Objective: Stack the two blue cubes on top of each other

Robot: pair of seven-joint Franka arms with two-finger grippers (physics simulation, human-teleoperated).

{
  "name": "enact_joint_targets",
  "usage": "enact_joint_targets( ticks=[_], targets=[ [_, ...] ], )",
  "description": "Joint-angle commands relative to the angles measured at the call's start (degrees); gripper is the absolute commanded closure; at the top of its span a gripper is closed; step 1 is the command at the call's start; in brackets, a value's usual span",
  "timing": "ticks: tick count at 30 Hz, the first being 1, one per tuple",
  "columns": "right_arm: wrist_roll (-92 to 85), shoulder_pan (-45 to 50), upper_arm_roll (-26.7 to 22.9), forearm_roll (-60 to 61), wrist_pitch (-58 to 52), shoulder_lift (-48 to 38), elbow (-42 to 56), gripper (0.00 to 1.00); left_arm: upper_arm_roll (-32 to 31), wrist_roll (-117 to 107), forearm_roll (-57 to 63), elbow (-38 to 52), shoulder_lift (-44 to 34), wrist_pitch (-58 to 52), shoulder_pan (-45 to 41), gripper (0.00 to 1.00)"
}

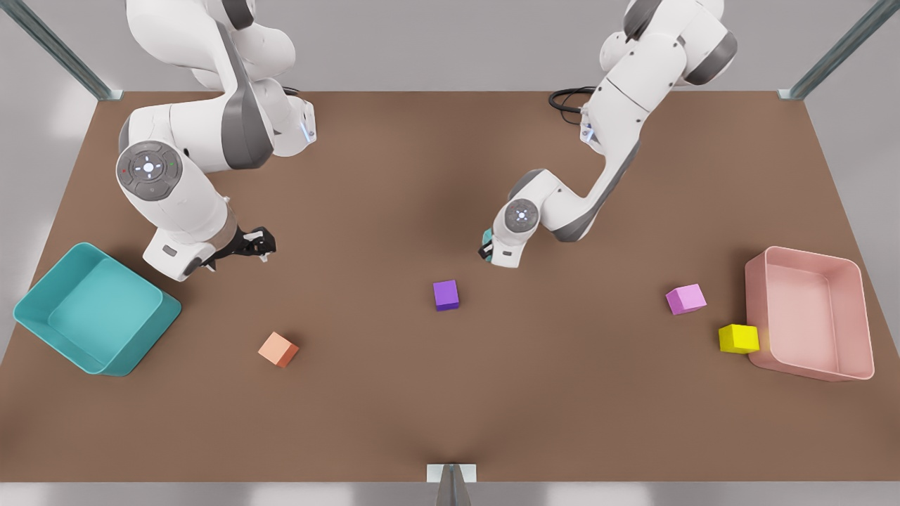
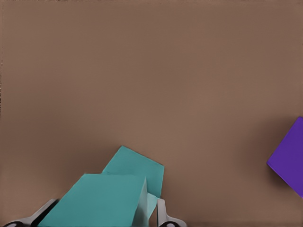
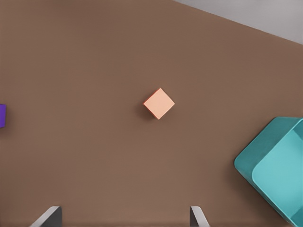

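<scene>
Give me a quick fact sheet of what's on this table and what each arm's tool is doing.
Left tool: shut on held blue cube, mid-table near purple cube
Second blue cube: just beyond the held one; contact cannot be told
Right tool: open, empty, waiting above the table near teal bin
Loose cubes: orange cube, pink cube, yellow cube
Pink bin: beside the yellow cube
</scene>
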Motion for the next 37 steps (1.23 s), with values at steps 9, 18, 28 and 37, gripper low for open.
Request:
enact_joint_targets(
  ticks=[9, 18, 28, 37],
  targets=[
    [-0.1, 0.0, 0.0, 0.0, 0.0, -0.1, 0.0, 0.00, -5.7, -3.7, 1.7, 0.7, -1.4, -3.2, 6.9, 0.00],
    [-0.1, -0.1, 0.0, 0.1, 0.0, -0.1, 0.5, 0.00, -10.8, -3.6, 2.4, 1.6, -3.3, -6.0, 13.2, 0.00],
    [-0.1, -0.1, 0.0, 0.1, 0.0, 0.0, 0.8, 0.00, -14.1, 98.8, 16.3, 34.7, -9.3, -53.6, 44.8, 0.00],
    [-0.2, -0.1, 0.0, 0.1, 0.0, -0.1, 0.8, 0.00, 30.5, 86.9, -1.7, 35.1, -17.0, -55.8, 3.9, 0.00]
  ],
)
